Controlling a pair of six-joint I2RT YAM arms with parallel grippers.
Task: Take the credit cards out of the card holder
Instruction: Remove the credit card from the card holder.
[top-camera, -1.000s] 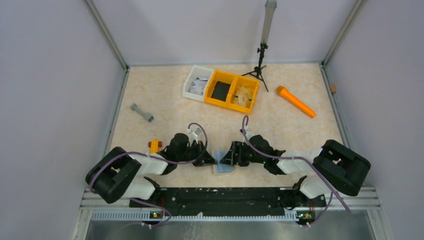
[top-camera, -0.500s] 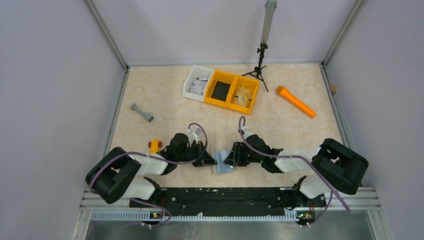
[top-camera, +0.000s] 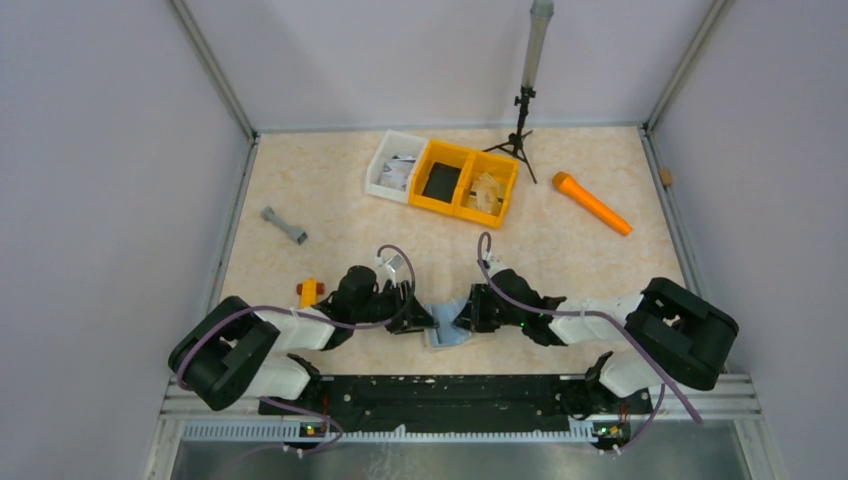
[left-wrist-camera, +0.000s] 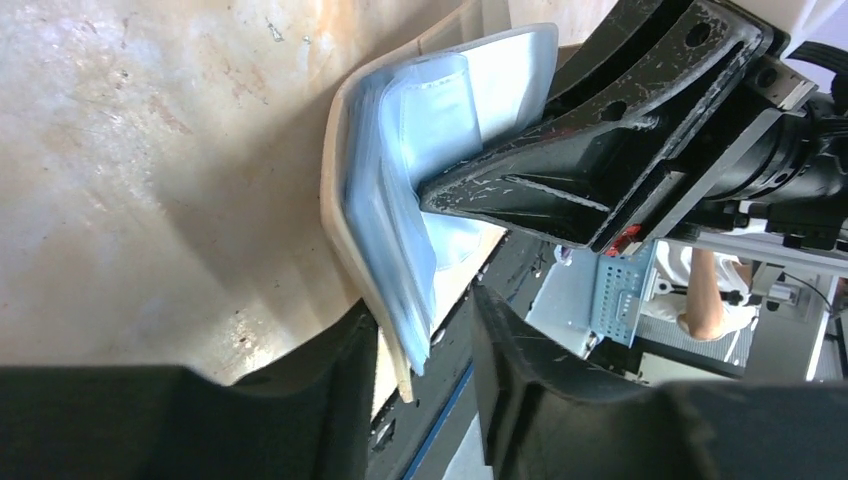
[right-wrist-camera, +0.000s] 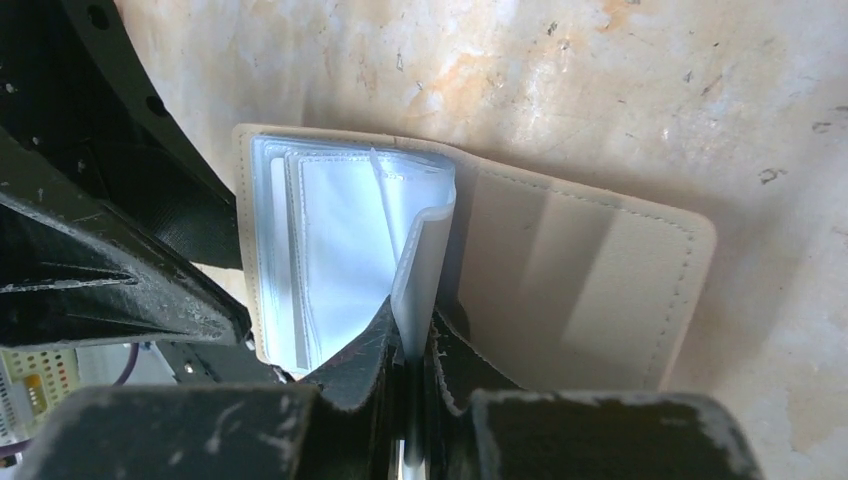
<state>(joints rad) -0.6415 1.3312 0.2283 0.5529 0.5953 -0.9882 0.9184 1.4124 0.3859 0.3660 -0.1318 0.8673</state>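
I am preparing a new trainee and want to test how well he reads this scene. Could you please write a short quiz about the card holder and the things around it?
1. True or false: the card holder is shut.
2. What does the right gripper pinch? A: nothing. B: a clear plastic sleeve of the holder. C: a coin.
3. What colour is the bin directly beside the white bin?

Key: 1 false, it lies open. 2 B. 3 yellow.
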